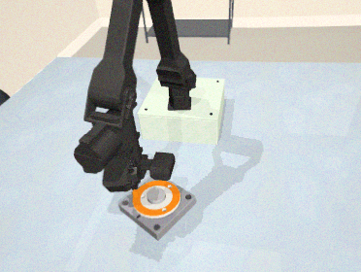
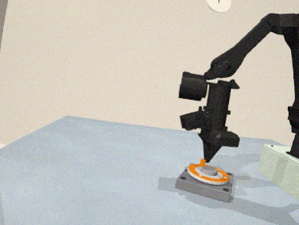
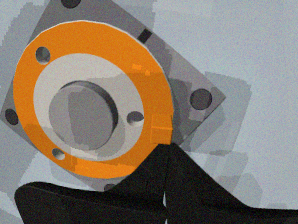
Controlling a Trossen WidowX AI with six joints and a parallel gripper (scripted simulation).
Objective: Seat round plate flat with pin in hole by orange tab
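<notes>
The round plate (image 1: 174,200) (image 2: 195,172) (image 3: 22,100), white with an orange ring, sits around the grey post (image 1: 155,195) (image 2: 209,170) (image 3: 82,117). It looks tilted in the exterior view, with a gap under its left side above the grey base (image 1: 186,206) (image 2: 201,190) (image 3: 192,80). The orange tab (image 2: 202,161) (image 3: 161,131) stands up at its rim. The hole (image 3: 135,118) beside the tab shows dark grey; I cannot make out the pin. My gripper (image 2: 206,161) (image 3: 166,148) is shut and empty, fingertips down at the tab's side, seemingly touching it. The arm hides the tab in the top view.
The base has dark corner holes and a black mark (image 3: 144,35) on one edge. The arm stands on a pale green block (image 1: 180,127) (image 2: 277,165) behind the base. The arm's wrist hangs close above the plate's tab side.
</notes>
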